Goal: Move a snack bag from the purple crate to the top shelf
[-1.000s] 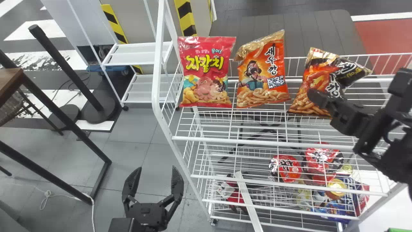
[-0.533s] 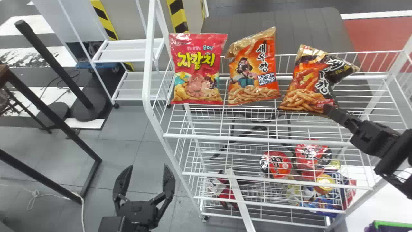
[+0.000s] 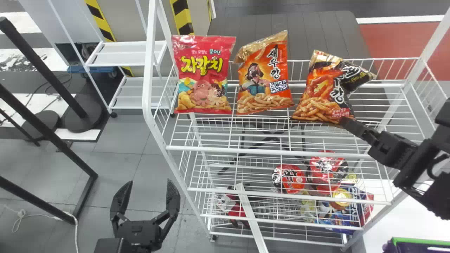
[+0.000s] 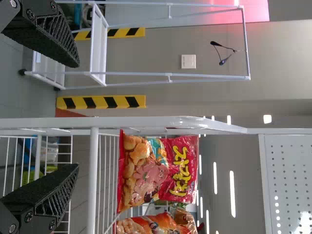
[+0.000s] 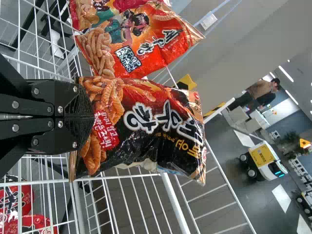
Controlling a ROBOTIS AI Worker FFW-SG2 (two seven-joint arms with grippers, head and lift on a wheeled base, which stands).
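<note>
So the black-and-orange snack bag (image 3: 321, 89) is sitting on the top shelf (image 3: 383, 105) of the white wire rack, at the right end of a row of three. It's tilting a bit, with its top corner leaning off to the right. The right gripper (image 3: 342, 121) is coming in from the right side with its two fingers closed together, and the tips are sitting right over the low front of that bag. Whether they're actually pressing on it, I can't tell.

In the middle of the row, an orange bag (image 3: 263, 77) is standing with its gold top slanting, and at the left end a red-pink bag (image 3: 204, 75) is standing pretty much upright.

Meanwhile the left gripper (image 3: 149, 181) is hanging over the grey floor, left of the rack, fingers spread wide with nothing between them.

Further down the rack, two red-lidded packs (image 3: 293, 178) (image 3: 327, 170) are sitting near each other, some blue packaging (image 3: 339, 222) is lying close by, and a white strip (image 3: 251, 218) is running at a slant in front. Down in the near right corner, a green-edged thing (image 3: 422, 241) is poking in. Behind on the left, another white rack (image 3: 128, 52) is standing near the yellow-and-black striping.
</note>
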